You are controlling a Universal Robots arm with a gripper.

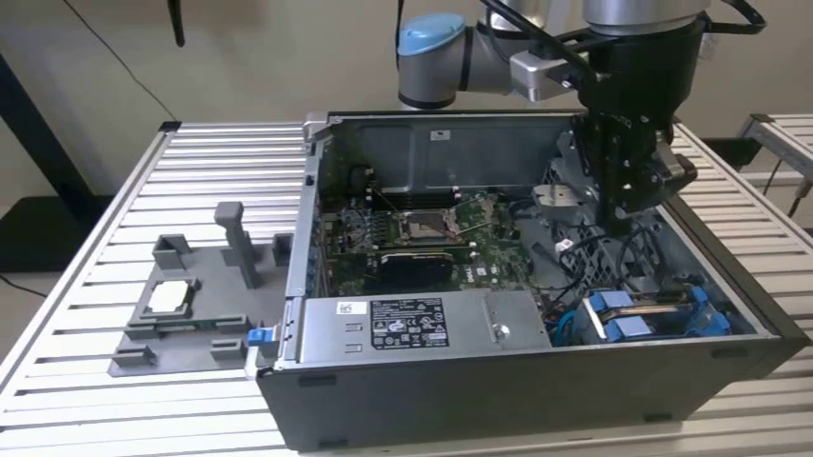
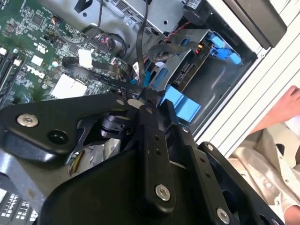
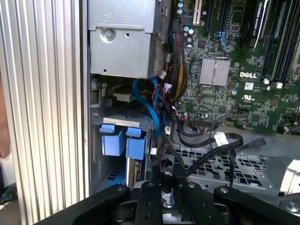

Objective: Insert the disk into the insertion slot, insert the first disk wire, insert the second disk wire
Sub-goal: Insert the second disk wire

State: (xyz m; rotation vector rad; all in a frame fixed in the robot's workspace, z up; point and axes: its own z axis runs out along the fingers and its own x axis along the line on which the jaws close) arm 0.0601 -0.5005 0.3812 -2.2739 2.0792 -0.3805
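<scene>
Vertically poised arm (image 1: 642, 67), end effector (image 1: 623, 221) inside case (image 1: 508, 405)

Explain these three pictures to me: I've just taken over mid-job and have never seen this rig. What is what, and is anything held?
The exterior view looks from off the arm: a robot arm reaches its gripper down into an open computer case on a slatted table. A grey fixture lies beside the case. Both wrist views ride on the arm and look past the gripper into the case. The disk, in its blue carrier, already sits in the insertion slot. The gripper is still closing near the slot, with no wire clearly held.
</scene>
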